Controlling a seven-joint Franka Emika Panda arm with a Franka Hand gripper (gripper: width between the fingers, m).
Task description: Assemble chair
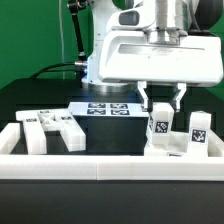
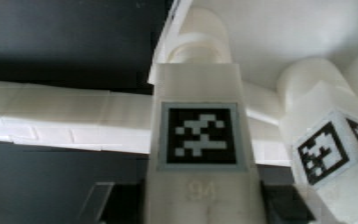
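Note:
My gripper (image 1: 161, 103) hangs over the right side of the table, shut on an upright white chair leg (image 1: 159, 127) that bears a black-and-white tag. In the wrist view that leg (image 2: 201, 120) fills the middle, with a dark finger (image 2: 115, 203) on each side of it. The leg stands against a chunky white chair part (image 1: 176, 148) on the table. A second tagged upright piece (image 1: 198, 128) rises just to the exterior view's right, and its tag (image 2: 330, 143) also shows in the wrist view. Where the leg's lower end meets the part is hidden.
A white frame-shaped chair piece (image 1: 52, 131) with tags lies at the exterior view's left. The marker board (image 1: 108, 108) lies flat behind the middle. A long white border wall (image 1: 100, 166) runs along the front. The robot's white body (image 1: 120, 50) stands behind.

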